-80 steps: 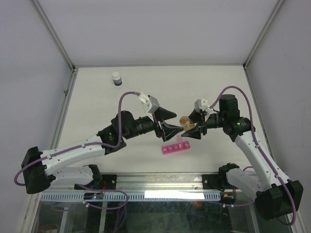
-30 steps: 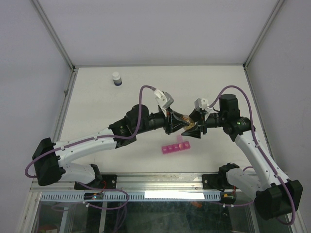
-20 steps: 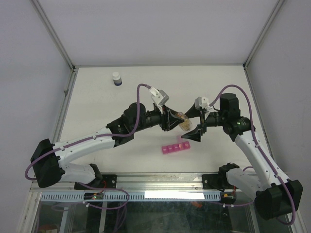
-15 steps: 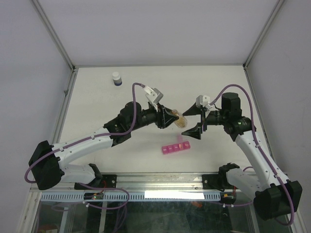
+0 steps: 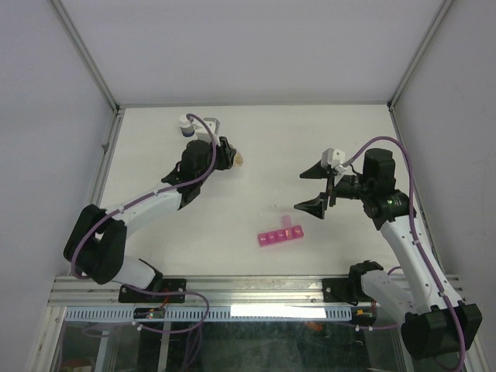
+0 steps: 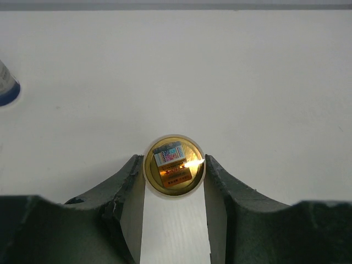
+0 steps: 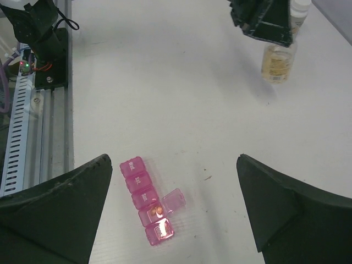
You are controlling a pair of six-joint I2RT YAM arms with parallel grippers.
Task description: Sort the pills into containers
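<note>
The left tool (image 6: 174,184) is clenched on a small round amber vial (image 6: 174,165) of translucent plastic with a paper label. Its arm stretches toward the overhead frame's upper left, near a white-capped bottle (image 5: 185,124). The right tool (image 5: 301,191) gapes wide, grasping nothing, elbow bent above the matte white bench (image 5: 325,132). The glossy pink translucent containers (image 5: 280,235), a strip of square cells with one lid raised, lie at lower centre.
</note>
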